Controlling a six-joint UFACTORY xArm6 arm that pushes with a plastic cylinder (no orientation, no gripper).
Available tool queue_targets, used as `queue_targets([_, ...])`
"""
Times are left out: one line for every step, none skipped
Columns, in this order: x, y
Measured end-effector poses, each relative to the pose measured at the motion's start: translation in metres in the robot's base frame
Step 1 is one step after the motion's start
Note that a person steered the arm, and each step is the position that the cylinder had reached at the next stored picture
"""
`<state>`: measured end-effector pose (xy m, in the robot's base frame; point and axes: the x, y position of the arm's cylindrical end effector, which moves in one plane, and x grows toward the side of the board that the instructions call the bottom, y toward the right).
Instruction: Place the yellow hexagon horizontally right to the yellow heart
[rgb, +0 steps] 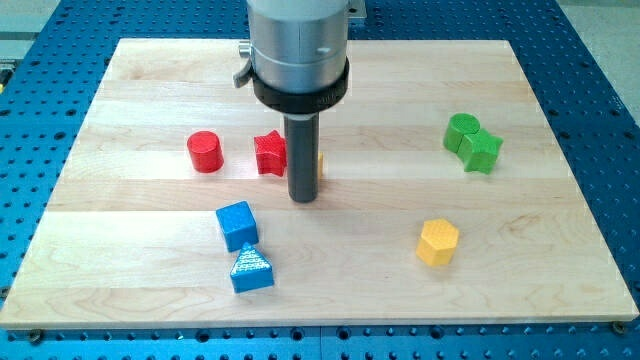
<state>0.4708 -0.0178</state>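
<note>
Our tip (303, 198) rests on board (560, 150) near centre; bare rod, no jaws, so nothing is grasped or released. Sliver of yellow beside rod, at view's right, likely the heart (319, 165), mostly hidden behind rod. Red star (270, 153) touches rod on view's left; red cylinder (204, 152) further left. Hexagon (438, 242) lies well apart, lower right of tip, untouched. We judge task barely begun: hexagon still needs pushing up and left to heart's level.
</note>
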Motion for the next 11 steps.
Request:
queue_targets([0.004,0.001])
queue_targets([0.019,0.043])
queue_targets([0.019,0.137])
queue_targets([0.027,0.236])
queue_targets([0.089,0.243])
queue_targets([0.115,0.189])
queue_targets([0.087,0.138])
queue_targets([0.041,0.108])
queue_targets([0.015,0.108])
queue_targets([0.041,0.111])
queue_targets([0.049,0.079])
